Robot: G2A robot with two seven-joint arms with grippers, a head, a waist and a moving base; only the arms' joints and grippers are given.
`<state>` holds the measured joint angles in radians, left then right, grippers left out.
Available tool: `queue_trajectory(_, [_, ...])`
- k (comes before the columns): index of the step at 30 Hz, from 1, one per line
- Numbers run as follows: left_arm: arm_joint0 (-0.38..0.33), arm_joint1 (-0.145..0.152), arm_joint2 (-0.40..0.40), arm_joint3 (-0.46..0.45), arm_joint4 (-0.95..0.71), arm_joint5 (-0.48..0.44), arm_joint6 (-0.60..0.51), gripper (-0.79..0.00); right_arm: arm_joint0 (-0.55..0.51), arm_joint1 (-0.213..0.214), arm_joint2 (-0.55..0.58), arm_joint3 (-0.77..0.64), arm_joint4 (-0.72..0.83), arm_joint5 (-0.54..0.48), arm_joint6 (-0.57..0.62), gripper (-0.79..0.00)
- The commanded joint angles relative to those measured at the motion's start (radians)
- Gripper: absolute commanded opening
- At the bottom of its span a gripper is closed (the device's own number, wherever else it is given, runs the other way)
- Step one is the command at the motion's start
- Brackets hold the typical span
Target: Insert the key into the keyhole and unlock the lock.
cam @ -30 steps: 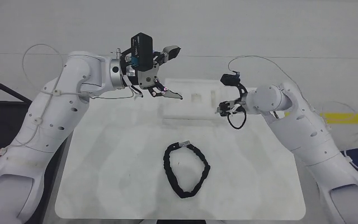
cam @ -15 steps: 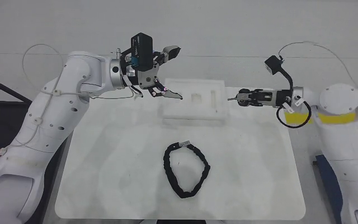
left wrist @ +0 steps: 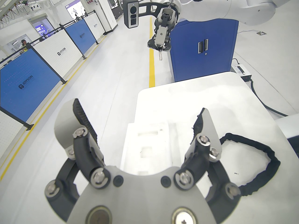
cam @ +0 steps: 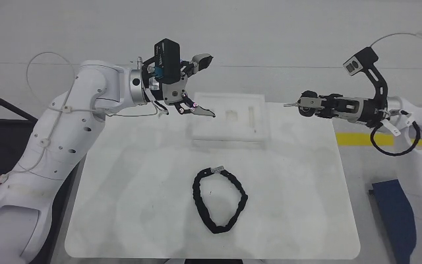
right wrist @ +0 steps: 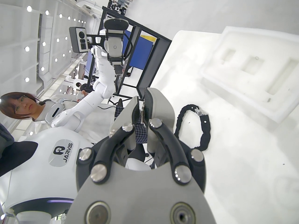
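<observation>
A black fabric-covered chain lock (cam: pixel 219 199) lies in a loop on the white table (cam: pixel 132 198), its metal end (cam: pixel 212 171) toward the foam tray. It also shows in the wrist views: lock (left wrist: pixel 257 150), lock (right wrist: pixel 198 127). My right gripper (cam: pixel 302 103) hangs in the air over the table's far right corner, shut on a small key (cam: pixel 289 104) that points toward the tray. From the left wrist the same key (left wrist: pixel 160 55) sticks out of the right gripper (left wrist: pixel 160 45). My left gripper (cam: pixel 204 87) is open above the tray's left end, and nothing is between its fingers (left wrist: pixel 77 110).
A white foam tray (cam: pixel 227 117) with empty cut-out recesses sits at the table's back centre, also seen as the tray (right wrist: pixel 252 71). A blue cabinet (left wrist: pixel 203 52) stands beyond the table's right side.
My right arm has swung out from beside the foam tray to the right, carrying the key to the table's right edge. The left arm and the lock have stayed put.
</observation>
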<state>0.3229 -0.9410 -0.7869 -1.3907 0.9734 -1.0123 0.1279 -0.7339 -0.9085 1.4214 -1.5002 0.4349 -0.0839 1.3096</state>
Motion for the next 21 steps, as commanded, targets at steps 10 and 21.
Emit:
queue_trajectory(10, [0.0,0.0,0.0,0.0,0.0,0.0,0.0,0.0,0.0,0.0,0.0,0.0,-0.001,0.001,0.0,-0.785])
queue_trajectory(21, [0.026,0.001,-0.005,-0.009,-0.004,0.032,-0.021,0.0,0.0,0.0,0.0,0.0,-0.001,0.001,0.0,-0.785])
